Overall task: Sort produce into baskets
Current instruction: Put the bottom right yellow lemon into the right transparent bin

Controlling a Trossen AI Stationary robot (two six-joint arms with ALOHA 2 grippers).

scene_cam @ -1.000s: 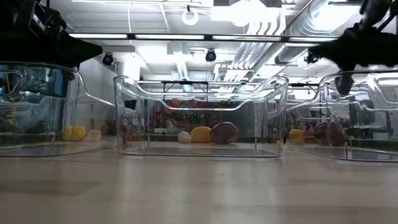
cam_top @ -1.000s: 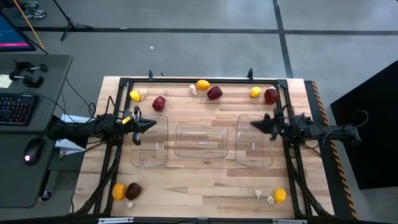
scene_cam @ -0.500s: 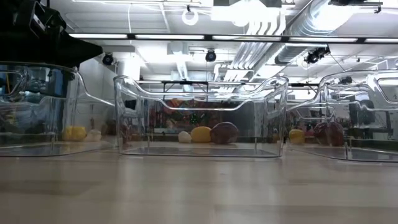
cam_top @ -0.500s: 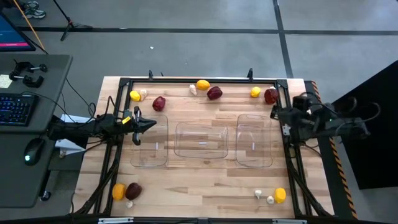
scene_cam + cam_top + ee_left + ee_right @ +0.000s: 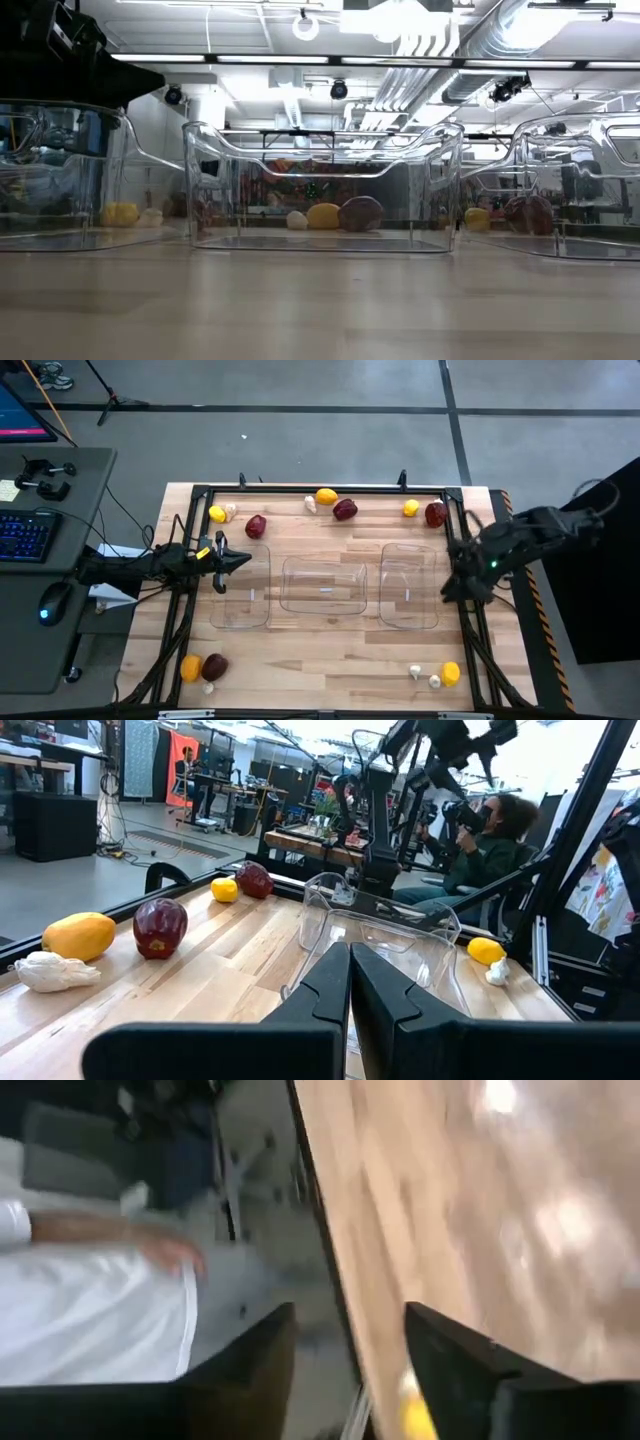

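Note:
Three clear baskets (image 5: 242, 588), (image 5: 325, 585), (image 5: 408, 585) stand in a row mid-table, nothing in them. Produce lies loose on the wood. Along the far edge are dark red pieces (image 5: 256, 526), (image 5: 345, 510), (image 5: 435, 514), yellow ones (image 5: 217, 514), (image 5: 326, 496), (image 5: 411, 508) and white garlic (image 5: 310, 504). More sits at the near left (image 5: 200, 667) and near right (image 5: 450, 674). My left gripper (image 5: 243, 560) is shut and level over the left basket's left rim, holding nothing. My right gripper (image 5: 448, 588) is raised beside the right basket's right side, tipped downward. Its fingers stand apart in the right wrist view (image 5: 345, 1360), with nothing between them.
A black frame (image 5: 320, 488) runs around the table's far and side edges. A desk with keyboard (image 5: 25, 535) and mouse stands off the left side. In the right wrist view a person's white sleeve (image 5: 90, 1320) shows beyond the table edge. Bare wood lies between the baskets and the near edge.
My right arm has lifted from level over the right basket, swung back toward the table's right edge and then toward the near side. Its gripper has tipped downward and has left the low view. Nothing else has moved.

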